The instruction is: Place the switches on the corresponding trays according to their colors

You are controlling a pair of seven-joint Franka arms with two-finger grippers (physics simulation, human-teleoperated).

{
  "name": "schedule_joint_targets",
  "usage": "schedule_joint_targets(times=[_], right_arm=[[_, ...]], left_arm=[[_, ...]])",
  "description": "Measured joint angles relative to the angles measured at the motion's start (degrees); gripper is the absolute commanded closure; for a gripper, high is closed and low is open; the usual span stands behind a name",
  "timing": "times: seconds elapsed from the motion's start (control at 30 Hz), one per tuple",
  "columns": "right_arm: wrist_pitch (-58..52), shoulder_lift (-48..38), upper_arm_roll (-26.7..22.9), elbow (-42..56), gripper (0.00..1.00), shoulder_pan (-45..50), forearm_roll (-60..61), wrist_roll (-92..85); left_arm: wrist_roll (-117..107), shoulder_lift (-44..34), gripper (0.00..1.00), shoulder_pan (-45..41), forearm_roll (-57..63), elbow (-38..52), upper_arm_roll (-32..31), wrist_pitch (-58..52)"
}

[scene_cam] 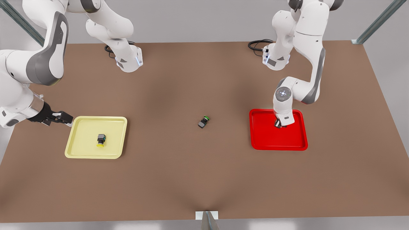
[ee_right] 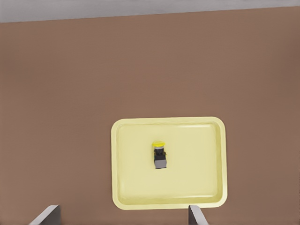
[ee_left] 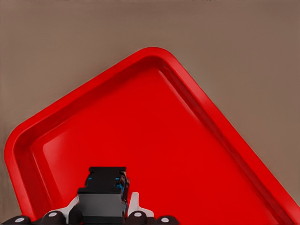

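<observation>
Over the red tray point(scene_cam: 265, 140), the left end effector point(scene_cam: 280, 125) grips a dark-bodied switch point(ee_left: 103, 197).

Both arms point(scene_cam: 303, 35) have glossy white rounded shells with grey joint panels; black cables point(scene_cam: 258, 44) coil at the bases; grippers are black.

Left gripper point(scene_cam: 280, 125) is pointing straight down from a bent elbow on the front view's right, wrist vertical, fingers point(ee_left: 133, 206) closing on a dark boxy switch point(ee_left: 104, 194). Right gripper point(scene_cam: 65, 119) is hanging at the front view's left, arm folded, forearm angling down toward centre, fingers point(ee_right: 47, 216) spread wide apart, holding nothing.
</observation>
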Motion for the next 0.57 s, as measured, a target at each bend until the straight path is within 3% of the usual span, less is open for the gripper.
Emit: schedule_joint_targets(times=[0.17,0.27,0.33,0.4,0.47,0.57], right_arm=[[0.0,-0.1,0.0,0.0,0.0,0.01,-0.01,-0.01],[0.0,0.0,0.0,0.0,0.0,0.0,0.06,-0.01],[0.0,0.01,0.0,0.0,0.0,0.0,0.04,-0.01],[0.05,0.08,0.0,0.08,0.0,0.11,0.08,0.15],[0.0,0.08,0.0,0.09,0.0,0.08,0.08,0.12],[0.0,0.08,0.0,0.09,0.0,-0.01,0.08,0.08]], left_arm=[[5.83,-0.38,0.0,-0.23,2.68,1.03,0.69,-0.82],[46.67,1.4,0.0,-0.18,-4.88,22.56,2.62,-27.28],[69.56,2.85,0.0,0.7,-11.98,35.8,4.43,-38.57],[83.33,4.92,0.0,20.7,-16.23,49.91,-15.04,-45.68],[86.65,3.13,0.0,33.41,-17.47,53.03,-28.0,-47.3],[86.58,1.5,0.0,35.48,-16.25,52.78,-30.41,-47.99]])
